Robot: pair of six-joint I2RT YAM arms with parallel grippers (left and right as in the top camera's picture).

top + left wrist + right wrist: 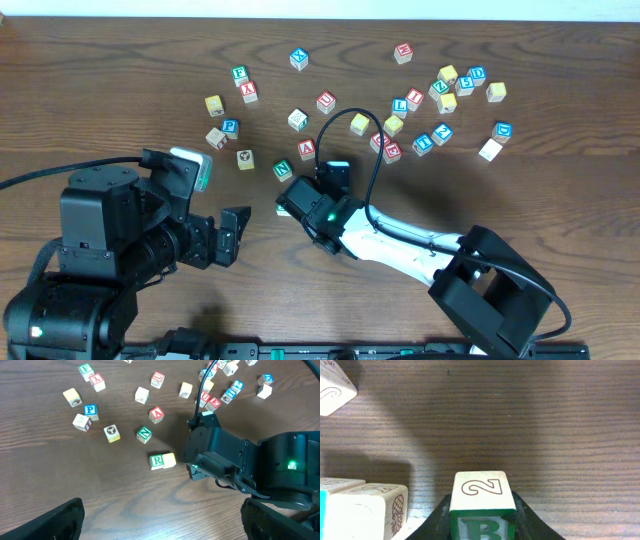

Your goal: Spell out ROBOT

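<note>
A green R block (157,461) lies on the table with a pale block (169,460) touching its right side. In the right wrist view that pale block (370,510) shows a pineapple drawing. My right gripper (482,516) is shut on a green B block (481,489) with a "2" on its upper face, held low just right of the pineapple block. In the overhead view the right gripper (290,198) hides most of these blocks. My left gripper (160,525) is open and empty over bare table, near side of the R block; it also shows in the overhead view (232,236).
Loose letter blocks lie beyond: green N (282,170), red A (306,150), blue P (230,126), red U (326,101), and a cluster at the back right (445,90). A black cable (372,160) loops over the table by the right arm.
</note>
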